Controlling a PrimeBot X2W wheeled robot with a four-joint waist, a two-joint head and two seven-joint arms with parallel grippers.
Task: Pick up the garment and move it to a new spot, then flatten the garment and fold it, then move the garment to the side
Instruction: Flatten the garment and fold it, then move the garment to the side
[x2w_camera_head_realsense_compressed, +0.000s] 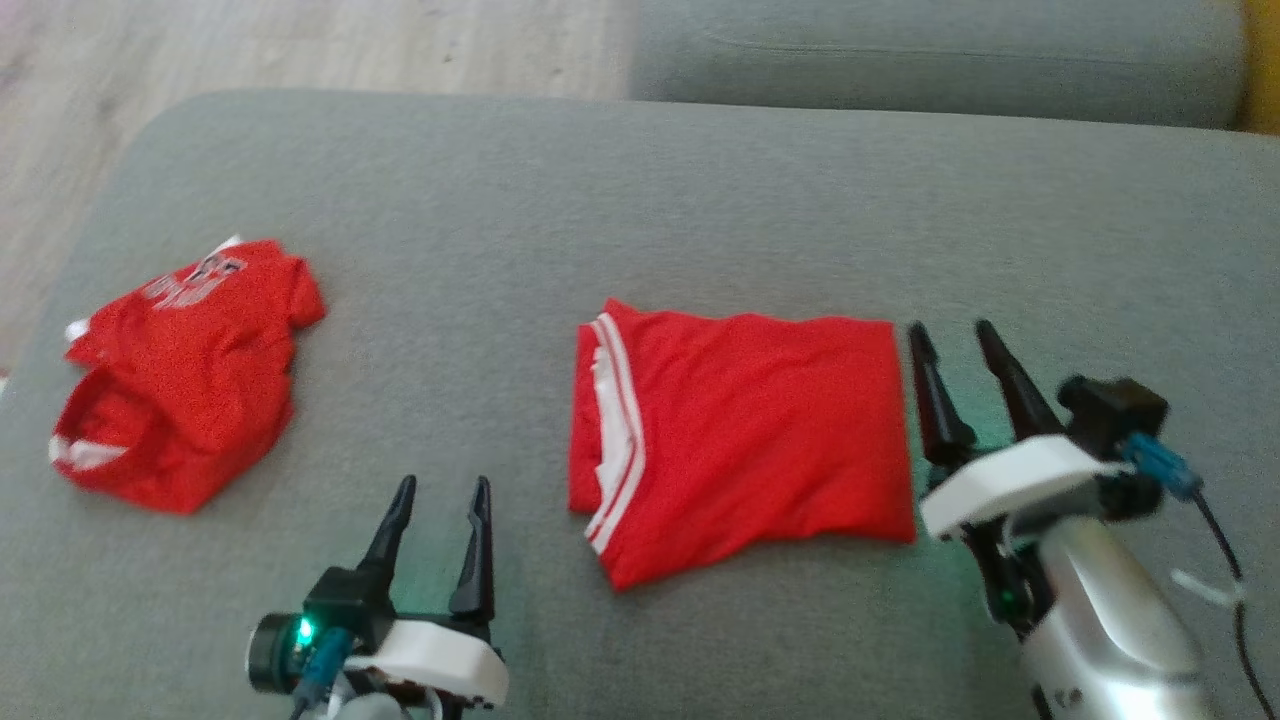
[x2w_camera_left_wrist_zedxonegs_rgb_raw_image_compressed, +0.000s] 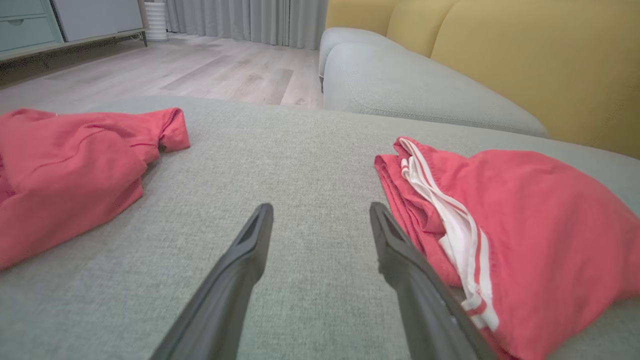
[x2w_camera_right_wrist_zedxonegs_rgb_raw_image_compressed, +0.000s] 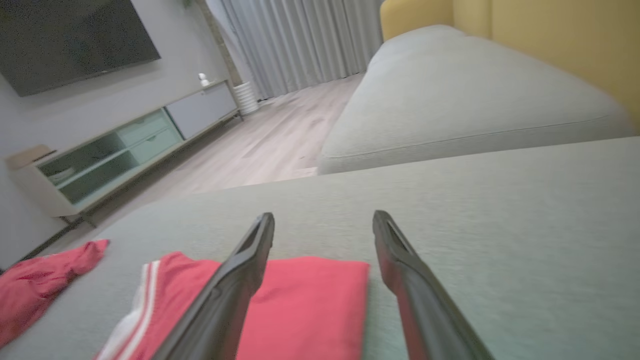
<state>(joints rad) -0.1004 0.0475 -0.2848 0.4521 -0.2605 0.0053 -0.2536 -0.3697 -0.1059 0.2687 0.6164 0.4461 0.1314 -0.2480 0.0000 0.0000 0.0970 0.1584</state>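
Observation:
A folded red garment (x2w_camera_head_realsense_compressed: 750, 440) with white stripes along its left edge lies in the middle of the grey sofa cushion (x2w_camera_head_realsense_compressed: 640, 200). It also appears at the right as the red garment (x2w_camera_left_wrist_zedxonegs_rgb_raw_image_compressed: 525, 230) in the left wrist view and low down as the red garment (x2w_camera_right_wrist_zedxonegs_rgb_raw_image_compressed: 300, 305) in the right wrist view. My right gripper (x2w_camera_head_realsense_compressed: 950, 338) is open, its fingers just off the garment's right edge. My left gripper (x2w_camera_head_realsense_compressed: 443, 493) is open and empty, hovering near the cushion's front, left of the garment. A second red garment (x2w_camera_head_realsense_compressed: 190, 380), crumpled, lies at the far left.
A further grey cushion (x2w_camera_head_realsense_compressed: 930, 50) lies behind, with yellow backrests (x2w_camera_left_wrist_zedxonegs_rgb_raw_image_compressed: 540, 65) to the right. Wooden floor (x2w_camera_head_realsense_compressed: 200, 50) lies past the cushion's far left edge. A TV cabinet (x2w_camera_right_wrist_zedxonegs_rgb_raw_image_compressed: 125, 145) stands against the wall.

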